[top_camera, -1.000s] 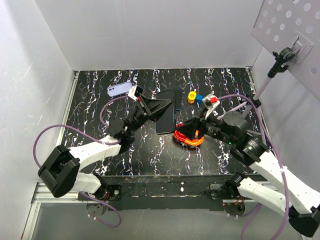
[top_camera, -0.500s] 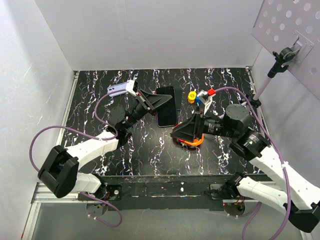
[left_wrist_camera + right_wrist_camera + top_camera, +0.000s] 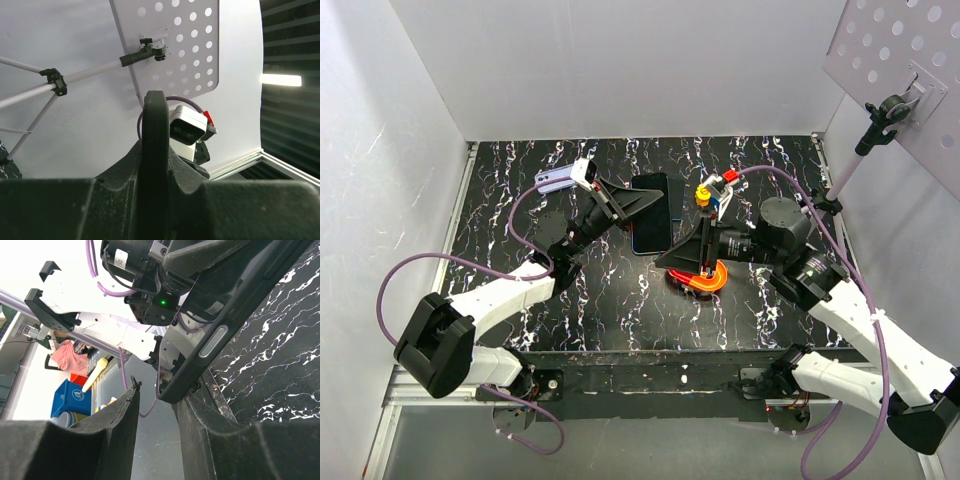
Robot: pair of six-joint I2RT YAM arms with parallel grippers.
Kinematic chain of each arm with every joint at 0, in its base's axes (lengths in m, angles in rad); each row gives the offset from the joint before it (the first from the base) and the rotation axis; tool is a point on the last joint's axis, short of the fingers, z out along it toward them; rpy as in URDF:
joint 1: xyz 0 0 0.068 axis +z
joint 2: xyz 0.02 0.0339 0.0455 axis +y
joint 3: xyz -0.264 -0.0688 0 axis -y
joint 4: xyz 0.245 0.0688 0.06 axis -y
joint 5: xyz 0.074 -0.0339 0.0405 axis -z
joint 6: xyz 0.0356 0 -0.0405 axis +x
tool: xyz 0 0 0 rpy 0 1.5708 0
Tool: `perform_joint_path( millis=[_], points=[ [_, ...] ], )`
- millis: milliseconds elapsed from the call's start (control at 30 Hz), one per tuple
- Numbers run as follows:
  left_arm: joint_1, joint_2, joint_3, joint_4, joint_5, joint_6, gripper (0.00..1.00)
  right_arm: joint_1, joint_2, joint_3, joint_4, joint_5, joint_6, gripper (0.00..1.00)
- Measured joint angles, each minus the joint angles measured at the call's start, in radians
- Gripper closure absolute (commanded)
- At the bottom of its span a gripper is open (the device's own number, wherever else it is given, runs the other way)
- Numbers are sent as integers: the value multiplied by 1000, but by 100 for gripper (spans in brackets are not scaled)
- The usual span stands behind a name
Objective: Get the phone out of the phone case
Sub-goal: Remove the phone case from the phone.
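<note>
**Item 1: phone point(image 3: 652, 215) in phone case point(image 3: 240, 310).** A dark flat slab toward 12 o'clock from the middle of the tabletop point(image 3: 620, 310), held tilted clear of the surface. The right wrist view shows one long edge with a grey pill-shaped button cover, which suggests a moulded shell is on the handset.
- Handling (judged): the handset is stiff, moderately heavy, smooth-faced and breakable at the glass. The shell is thin and springy and should give first at a corner. Hold the handset by its long edges and peel the shell lip at a corner, keeping pressure off the screen.

**Item 2: left tool point(image 3: 636, 207).** Clenched on the slab's 9 o'clock long edge. The left wrist view shows the slab edge-on, rising between the fingers.

**Item 3: right tool point(image 3: 666, 261).** At the slab's 5 o'clock corner, with its fingers point(image 3: 117, 425) parted on either side of that corner. A gap shows on one side, so it is released and not pinching.

**Item 4: containers.**
- The case is the only certain container. By appearance it holds the phone, with no lip seen lifted.
- An orange ring-shaped item point(image 3: 708, 283) lies at 4 o'clock, partly under the right arm. Its contents cannot be made out.

**Item 5: sundries.**
- A small yellow piece point(image 3: 702, 191) sits at 1 o'clock.
- A flat lavender item point(image 3: 553, 181) lies at 10 o'clock beside the left wrist. Its nature is not certain.
</note>
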Motion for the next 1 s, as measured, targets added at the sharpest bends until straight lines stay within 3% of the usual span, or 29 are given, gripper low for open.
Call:
perform_joint_path(
  millis=[200,300,400,533,800,1000],
  points=[
    [0,0,0,4,16,-21,100,0,19,0,17,1,0,65],
    [-1,0,0,10,26,-27,100,-1,31,0,25,-4,-1,78],
    [2,0,0,24,30,-30,100,-1,34,0,27,-10,2,99],
    [11,0,5,48,64,-34,100,0,37,1,11,-19,-32,99],
    [10,121,136,154,238,-166,100,51,-24,10,-4,64,-331,99],
    [13,89,193,100,292,-173,100,85,27,129,-113,50,-499,99]
  ],
)
